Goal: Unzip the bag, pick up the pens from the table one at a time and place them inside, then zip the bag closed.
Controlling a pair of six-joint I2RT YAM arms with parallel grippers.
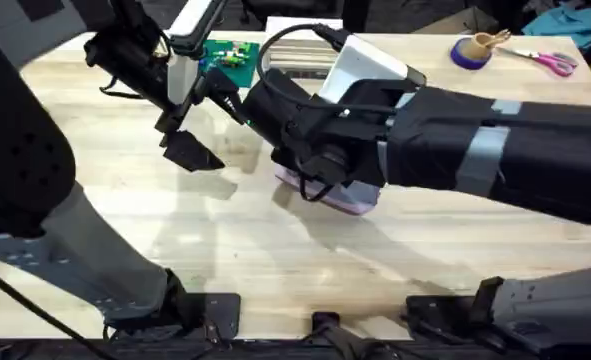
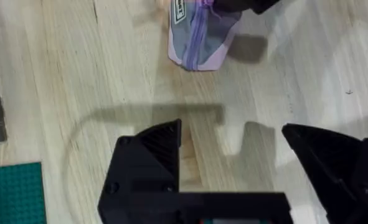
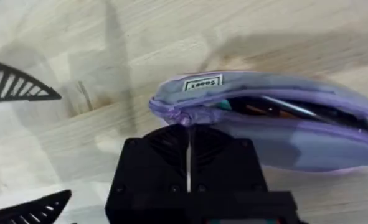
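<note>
Bag (image 1: 350, 200) on the table (image 1: 275, 250) mid-centre (under the right arm), left pincer (image 1: 190, 140) to its left, scissors (image 1: 550, 62) far right.

The table (image 1: 275, 250) is a broad top of pale wooden planks, bare across its near half. The lilac bag (image 1: 350, 200) lies on it near the middle. At the far edge sits a green board (image 1: 230, 55). Over at the far right corner, pink-handled scissors (image 1: 550, 62) lie beside a purple roll (image 1: 472, 52).
</note>
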